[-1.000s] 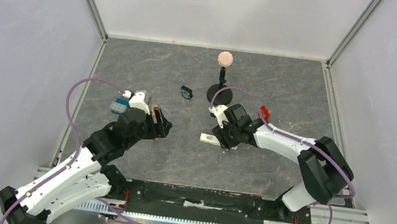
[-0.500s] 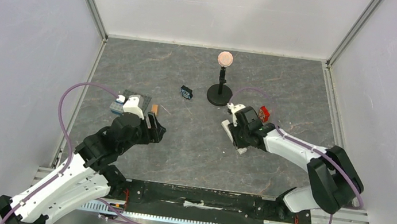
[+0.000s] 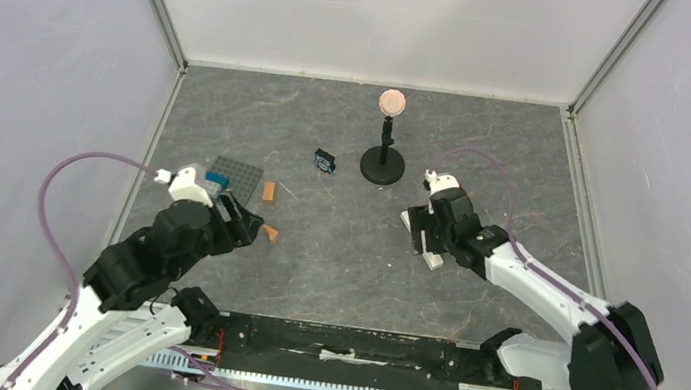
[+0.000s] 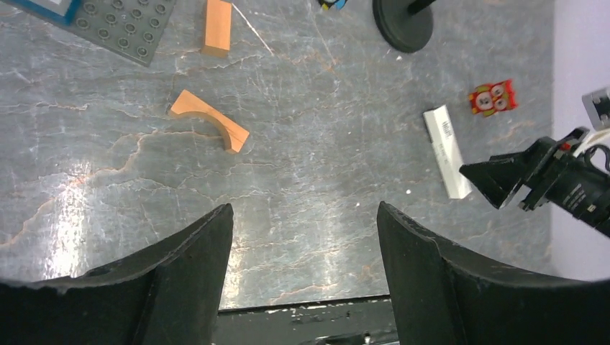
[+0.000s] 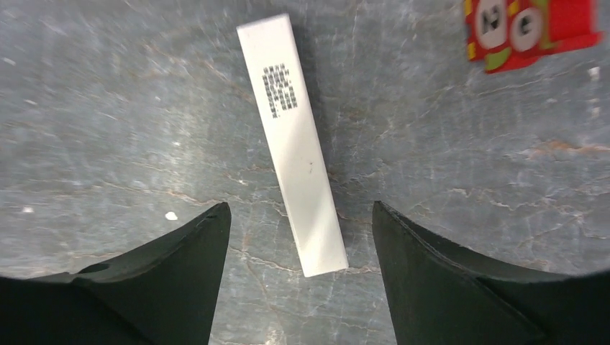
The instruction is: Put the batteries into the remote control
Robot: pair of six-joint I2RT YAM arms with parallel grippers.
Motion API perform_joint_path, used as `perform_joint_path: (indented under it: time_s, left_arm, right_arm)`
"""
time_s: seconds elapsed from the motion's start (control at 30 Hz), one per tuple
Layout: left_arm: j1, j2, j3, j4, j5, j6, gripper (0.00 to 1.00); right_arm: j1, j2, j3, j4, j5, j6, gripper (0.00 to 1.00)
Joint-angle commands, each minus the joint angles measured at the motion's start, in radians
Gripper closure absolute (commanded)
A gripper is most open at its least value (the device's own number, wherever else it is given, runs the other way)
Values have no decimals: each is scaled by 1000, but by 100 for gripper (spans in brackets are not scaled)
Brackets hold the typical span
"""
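Note:
The remote control (image 5: 295, 144) is a slim white bar lying flat on the grey table, with a small dark printed patch near its far end. My right gripper (image 5: 300, 205) stands open over its near end, one finger on each side, neither touching it. From above, the remote control (image 3: 433, 260) shows partly under my right gripper (image 3: 424, 240). At the left, my left gripper (image 4: 303, 207) is open over bare table and holds nothing; from above the left gripper (image 3: 244, 220) is next to an orange arch. No batteries are in view.
An orange arch (image 4: 208, 129), an orange block (image 4: 216, 26) and a grey studded plate (image 4: 126, 29) lie by the left arm. A black stand (image 3: 381, 167) with a pink disc and a small blue-black object (image 3: 325, 161) sit further back. A red toy (image 5: 532, 25) lies beyond the remote.
My right gripper carried the remote to the right, turned it and opened over it. The left arm drew back to the left, uncovering the grey plate and the orange arch.

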Motion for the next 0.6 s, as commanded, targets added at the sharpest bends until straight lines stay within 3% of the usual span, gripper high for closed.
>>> perform_joint_path:
  time_s: [0.0,0.13,0.27,0.37,0.57]
  left_arm:
    - [4,-93,90,-111,-69,-96,21]
    - [4,-206,146,-64,36,86,21]
    - [4,-316,220,-147,38,8,21]
    - [4,-360,292,-253,2,-1,20]
    - [4,-523,330,-285,-52,33,20]
  right_arm:
    - [-6,-160,21,-12,51,73,25]
    - [-7,-351,62,-96,109,127,23]
    - [-7,-559,159,-232,215,160,15]
    - [-6,-693,249,-313,286,162,2]
    - [-6,-820,420,-446,384,175,2]
